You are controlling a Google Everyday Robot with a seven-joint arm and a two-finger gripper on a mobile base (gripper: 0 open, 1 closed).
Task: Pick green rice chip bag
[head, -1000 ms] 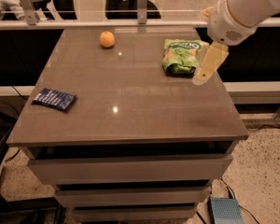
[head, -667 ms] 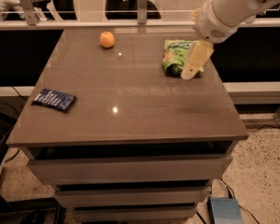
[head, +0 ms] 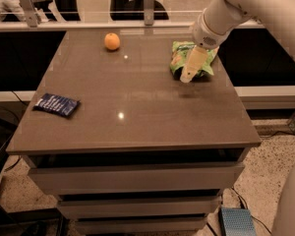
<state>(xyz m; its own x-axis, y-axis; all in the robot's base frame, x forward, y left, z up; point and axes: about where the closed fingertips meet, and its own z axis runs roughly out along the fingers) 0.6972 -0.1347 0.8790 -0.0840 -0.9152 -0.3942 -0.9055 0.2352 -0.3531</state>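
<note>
One gripper (head: 187, 75) is in view, cream-coloured, at the end of a white arm (head: 246, 4) that enters from the upper right. The gripper points down and to the left over the far right part of the table (head: 137, 127), and its tip lies in front of the near edge of the green rice chip bag (head: 176, 59). How far the gripper is open cannot be told from this view, nor whether it has hold of anything or touches the bag. The bag lies crinkled on the table top near the far right corner, partly covered by the gripper. An orange fruit (head: 112, 41) sits well apart to the left, near the far edge. A flat dark blue packet (head: 56, 104) lies at the left edge, nearer the front. The table top is brown and glossy, with drawers (head: 132, 178) beneath it. A small blue object (head: 237, 221) rests on the speckled floor at lower right.
</note>
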